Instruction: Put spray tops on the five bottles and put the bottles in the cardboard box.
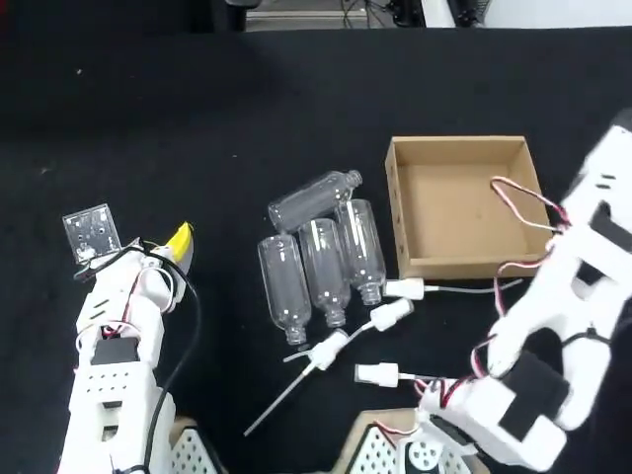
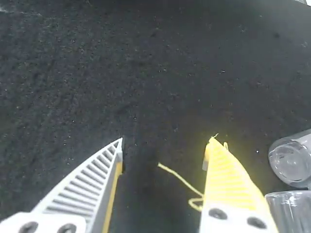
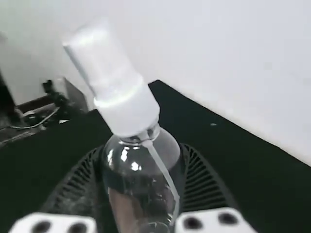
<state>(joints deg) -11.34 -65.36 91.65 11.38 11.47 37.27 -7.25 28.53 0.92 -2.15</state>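
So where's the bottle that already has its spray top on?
In the right wrist view, the bottle is gripped in the right hand, spray top on its neck, held up off the table.

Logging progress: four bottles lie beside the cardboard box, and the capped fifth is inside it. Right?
No. The cardboard box holds no bottle in the high view; the capped bottle is held in the right gripper, per the right wrist view.

We see a black counter [image 1: 197, 118], its surface flecked with pale specks. Past its far edge dark cables [image 1: 365, 12] lie on a lighter floor [image 1: 296, 18]. From the right wrist we see a white wall [image 3: 233, 48] behind the counter, with loose cords [image 3: 26, 119] nearby
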